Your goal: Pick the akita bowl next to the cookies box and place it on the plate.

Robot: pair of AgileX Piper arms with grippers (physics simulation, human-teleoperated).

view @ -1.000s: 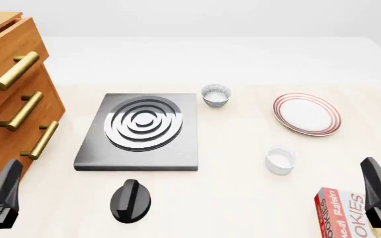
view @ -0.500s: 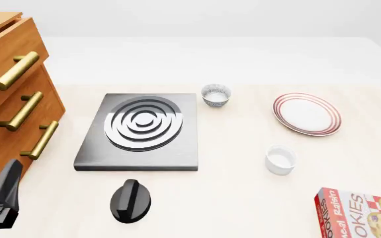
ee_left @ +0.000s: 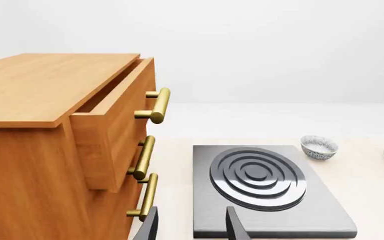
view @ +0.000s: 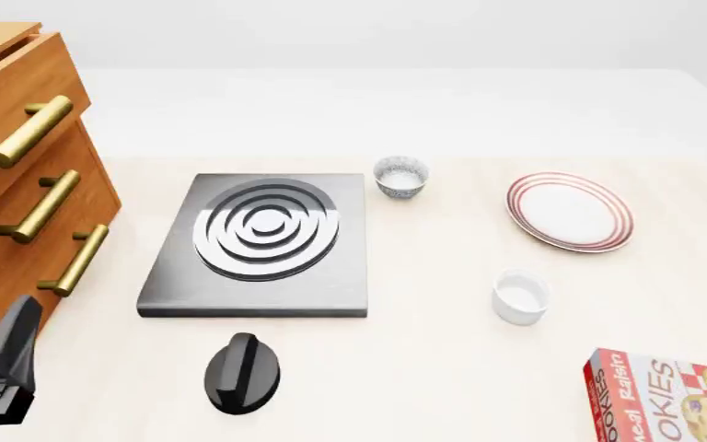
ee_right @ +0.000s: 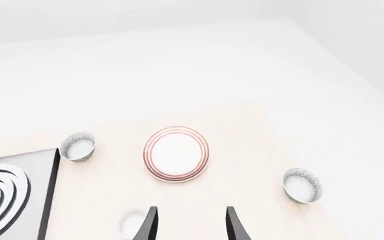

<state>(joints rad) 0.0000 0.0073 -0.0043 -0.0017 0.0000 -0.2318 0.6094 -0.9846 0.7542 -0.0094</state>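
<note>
I'm worrying most about grabbing the wrong bowl: two look-alike speckled bowls are sitting out. One bowl (view: 400, 176) is lying just beside the stove plate (view: 259, 245), on the plate's (view: 570, 212) stove side. The other bowl (ee_right: 302, 185) is showing only in the right wrist view, on the plate's opposite side, well apart from it. The cookies box (view: 666, 396) is sticking into the front view on the near side of the plate, and I'm judging that second bowl to be the one next to it, though no single view is showing box and bowl together, so I'm not treating that as certain. There's also a plain white cup (view: 521, 296) sitting between plate and box; I'm risking clipping it if I'm coming in low. The target bowl is lying outside the front view, so I'm steering by the wrist camera alone, and misjudging the reach is likely.

The right gripper (ee_right: 188, 225) is hanging above the table with fingers apart, holding nothing and touching nothing. The left gripper (ee_left: 190, 226) is sitting near the drawer cabinet (ee_left: 58, 145), fingers also apart and empty, only its tips showing.
</note>
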